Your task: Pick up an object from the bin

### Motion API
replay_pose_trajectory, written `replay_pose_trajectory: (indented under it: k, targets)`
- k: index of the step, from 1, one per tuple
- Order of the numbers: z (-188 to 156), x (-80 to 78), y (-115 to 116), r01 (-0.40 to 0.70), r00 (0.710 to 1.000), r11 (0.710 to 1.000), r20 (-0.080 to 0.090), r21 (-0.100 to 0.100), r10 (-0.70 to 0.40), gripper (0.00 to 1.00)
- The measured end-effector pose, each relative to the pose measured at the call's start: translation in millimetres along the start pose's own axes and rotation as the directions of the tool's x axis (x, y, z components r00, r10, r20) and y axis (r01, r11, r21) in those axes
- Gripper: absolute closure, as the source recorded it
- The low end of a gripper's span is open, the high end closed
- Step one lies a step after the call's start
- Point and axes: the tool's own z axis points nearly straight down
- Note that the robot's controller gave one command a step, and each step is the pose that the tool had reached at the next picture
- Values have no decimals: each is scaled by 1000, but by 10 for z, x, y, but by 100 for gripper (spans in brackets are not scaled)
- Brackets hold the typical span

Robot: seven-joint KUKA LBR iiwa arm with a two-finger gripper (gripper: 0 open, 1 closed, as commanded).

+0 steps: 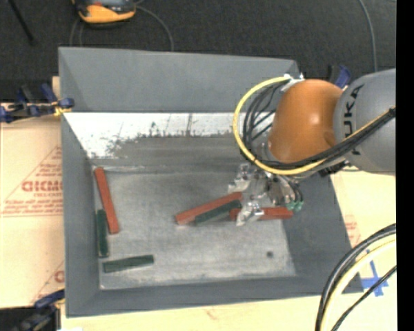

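Gripper [250, 202] sits low in the grey bin [172, 81], right of centre, under the orange wrist cover [303, 119]. We see it at the right end of a long red stick [205, 209] that lies slantwise mid-floor. A dark green stick [212, 217] touches that stick's lower side. A short red piece [277, 213] lies just right of the gripper. We cannot tell how wide the gripper stands, or whether it has hold of anything. By the left wall, well apart from the gripper, lie a second red stick [105, 198], a green stick [102, 233] and another green stick [127, 262].
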Motion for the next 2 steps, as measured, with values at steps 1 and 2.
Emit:
replay_pose_trajectory:
  k: [1,2]
  targets:
    - [-225,-36,-204,-204,979,979,-6,-1,204,100]
    - [-683,-10,-315,-139,990,990,-6,2,139,100]
